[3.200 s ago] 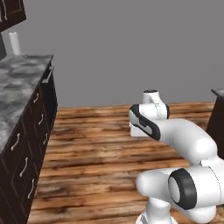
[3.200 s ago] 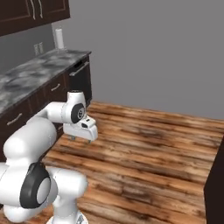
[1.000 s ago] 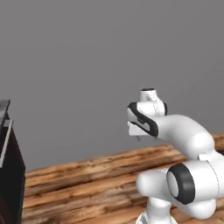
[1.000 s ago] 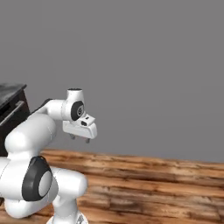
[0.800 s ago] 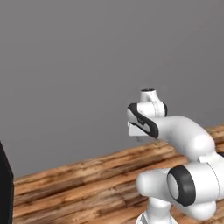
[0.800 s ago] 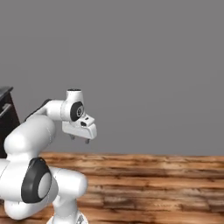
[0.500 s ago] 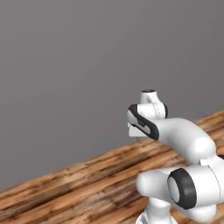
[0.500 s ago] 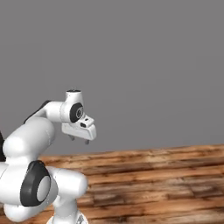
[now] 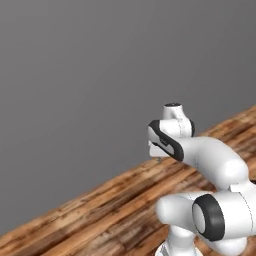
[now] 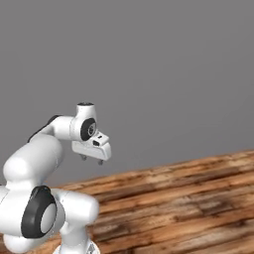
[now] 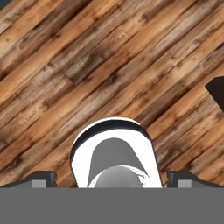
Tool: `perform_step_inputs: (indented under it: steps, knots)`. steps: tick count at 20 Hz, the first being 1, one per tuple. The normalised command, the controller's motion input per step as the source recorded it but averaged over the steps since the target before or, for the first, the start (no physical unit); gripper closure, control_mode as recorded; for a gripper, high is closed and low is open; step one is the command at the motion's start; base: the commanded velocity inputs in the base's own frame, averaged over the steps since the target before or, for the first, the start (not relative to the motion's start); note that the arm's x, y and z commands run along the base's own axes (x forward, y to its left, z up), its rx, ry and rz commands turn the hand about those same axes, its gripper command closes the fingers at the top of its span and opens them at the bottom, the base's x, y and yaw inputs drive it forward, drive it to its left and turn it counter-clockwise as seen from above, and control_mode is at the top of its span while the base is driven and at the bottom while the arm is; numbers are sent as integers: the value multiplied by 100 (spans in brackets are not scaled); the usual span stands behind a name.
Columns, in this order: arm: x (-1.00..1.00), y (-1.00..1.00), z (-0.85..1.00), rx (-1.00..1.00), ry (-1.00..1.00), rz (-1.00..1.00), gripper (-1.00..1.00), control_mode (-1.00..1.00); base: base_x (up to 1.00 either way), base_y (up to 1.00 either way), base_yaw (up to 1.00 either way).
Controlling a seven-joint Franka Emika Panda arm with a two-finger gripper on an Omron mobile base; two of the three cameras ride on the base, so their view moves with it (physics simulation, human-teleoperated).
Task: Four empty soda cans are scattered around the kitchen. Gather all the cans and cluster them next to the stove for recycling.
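The soda cans and the stove are out of view. My gripper (image 10: pixel 92 158) hangs from the folded white arm, pointing down over the wooden floor, and also shows in the left base view (image 9: pixel 157 157). In the hand view the gripper (image 11: pixel 113 177) is open, its two dark fingertips (image 11: pixel 43 177) set far apart at the bottom corners with nothing between them. It holds nothing.
A plain grey wall (image 9: pixel 100 75) stands ahead, with brown plank floor (image 10: pixel 188 198) running along its foot. A dark corner of some object (image 11: pixel 217 92) cuts in at the right edge of the hand view.
The whole picture has shifted: the base has turned, and the dark counter and cabinets slid out at the left. The arm keeps its pose and the gripper stays open.
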Motion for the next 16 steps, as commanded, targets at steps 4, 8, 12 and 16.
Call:
perform_step_inputs:
  steps: [4,8,12,16]
  knots:
    - [0,0,0,0,0,0,-100,100,48,-1,-23]
    - [0,0,0,0,0,0,-100,100,9,-6,-36]
    - [0,0,0,0,0,0,-100,100,8,1,-42]
    - [0,0,0,0,0,0,-100,100,32,17,-36]
